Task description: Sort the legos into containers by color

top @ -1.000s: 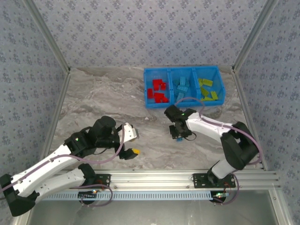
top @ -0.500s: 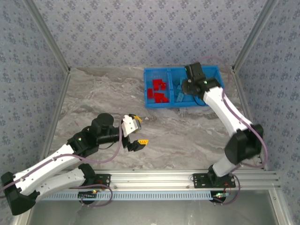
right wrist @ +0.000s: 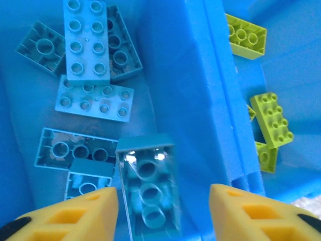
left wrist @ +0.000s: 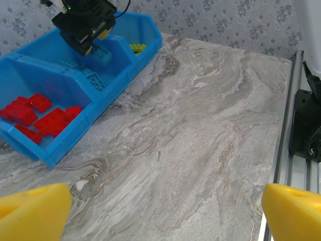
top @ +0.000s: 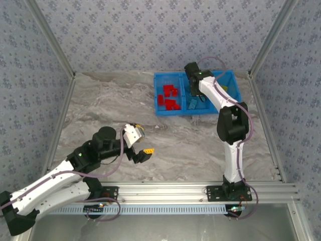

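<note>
Two arms reach over the marbled surface (top: 110, 105) in the overhead view. The left arm lies low and bent at the near left, its left tool (top: 139, 142) turned toward the middle of the surface with its fingers spread wide and nothing between them. The right arm stretches up and away from its base to the far right, bends at the elbow, and hangs its right tool (top: 193, 82) over the middle compartment of the blue bin (top: 156, 111), which sits against the far edge. Red bricks (top: 169, 98) lie in the left compartment; the arm covers much of the other two.

From the left wrist, two yellow fingertips (left wrist: 35, 208) sit at the bottom corners, far apart, above bare surface (left wrist: 200, 125). A metal rail (left wrist: 286, 150) runs along the right edge. The bin (left wrist: 50, 150) stands at the upper left: red bricks (left wrist: 40, 113) in the nearest compartment, light-blue bricks (left wrist: 93, 80) in the middle one, and yellow-green bricks (left wrist: 138, 47) in the farthest. The right tool (left wrist: 90, 40) hovers over the middle compartment.

From the right wrist, the right tool (right wrist: 163, 211) points down at a slant into the middle compartment. Its yellow fingers (right wrist: 251, 211) stand apart, and one light-blue brick (right wrist: 150, 191) sits between them, underside up, with a gap on its right side. More light-blue bricks (right wrist: 85, 45) lie beyond it, some stud-side up, some upturned. Past the dividing wall (right wrist: 185, 75), yellow-green bricks (right wrist: 271, 118) lie in the right compartment.
</note>
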You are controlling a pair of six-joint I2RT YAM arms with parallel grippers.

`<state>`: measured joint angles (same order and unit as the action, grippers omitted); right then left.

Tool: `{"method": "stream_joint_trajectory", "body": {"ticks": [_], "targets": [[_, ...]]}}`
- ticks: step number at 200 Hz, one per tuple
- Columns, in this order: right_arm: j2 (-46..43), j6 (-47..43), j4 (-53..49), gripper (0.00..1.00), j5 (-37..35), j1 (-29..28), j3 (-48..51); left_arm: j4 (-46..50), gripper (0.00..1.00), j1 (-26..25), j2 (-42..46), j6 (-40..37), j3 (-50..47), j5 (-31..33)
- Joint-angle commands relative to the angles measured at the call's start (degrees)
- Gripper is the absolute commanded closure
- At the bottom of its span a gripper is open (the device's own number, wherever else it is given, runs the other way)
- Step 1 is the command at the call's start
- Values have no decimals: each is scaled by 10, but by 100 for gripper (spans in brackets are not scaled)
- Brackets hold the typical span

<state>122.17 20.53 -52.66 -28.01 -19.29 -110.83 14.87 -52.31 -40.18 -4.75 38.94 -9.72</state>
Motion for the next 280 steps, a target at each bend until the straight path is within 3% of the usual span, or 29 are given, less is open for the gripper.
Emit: {"method": "stream_joint_trajectory", "body": {"ticks": [1,34,55,72,84,132,150,164,186,199,227,235,250,257,274,280], "targets": [[-15,1,-29,44,-29,-11,-8,-15,2,-6,2,16,-3,11],[-63,4,-38,45,-12,-20,-3,-16,2,-6,-7,31,0,46],[-143,19,-14,45,18,-20,55,-31,1,-5,-7,77,-8,145],[-237,26,37,44,39,-20,141,-48,1,0,-8,111,-20,255],[-312,24,77,43,45,-21,213,-56,1,13,-7,108,-31,299],[-595,-47,286,21,15,-14,556,-161,1,140,-1,62,-112,363],[-658,-82,372,19,-8,-2,670,-207,1,190,-11,42,-141,387],[-684,-110,459,19,-42,6,751,-239,1,230,-27,16,-162,369],[-682,-149,628,16,-59,36,866,-289,1,277,-66,1,-188,356],[-657,-141,694,14,-20,81,900,-334,1,306,-99,4,-206,338],[-531,-178,816,11,39,149,915,-417,1,382,-177,24,-229,287],[-512,-162,792,11,49,153,895,-451,1,407,-204,28,-235,264],[-472,-179,942,8,67,154,922,-486,1,445,-257,40,-227,228],[-452,-194,948,6,71,150,914,-487,1,460,-280,37,-213,204],[-323,-214,1085,0,140,180,907,-566,1,486,-344,30,-198,160],[-338,-205,1041,0,155,189,901,-590,1,495,-368,30,-193,149]]}}
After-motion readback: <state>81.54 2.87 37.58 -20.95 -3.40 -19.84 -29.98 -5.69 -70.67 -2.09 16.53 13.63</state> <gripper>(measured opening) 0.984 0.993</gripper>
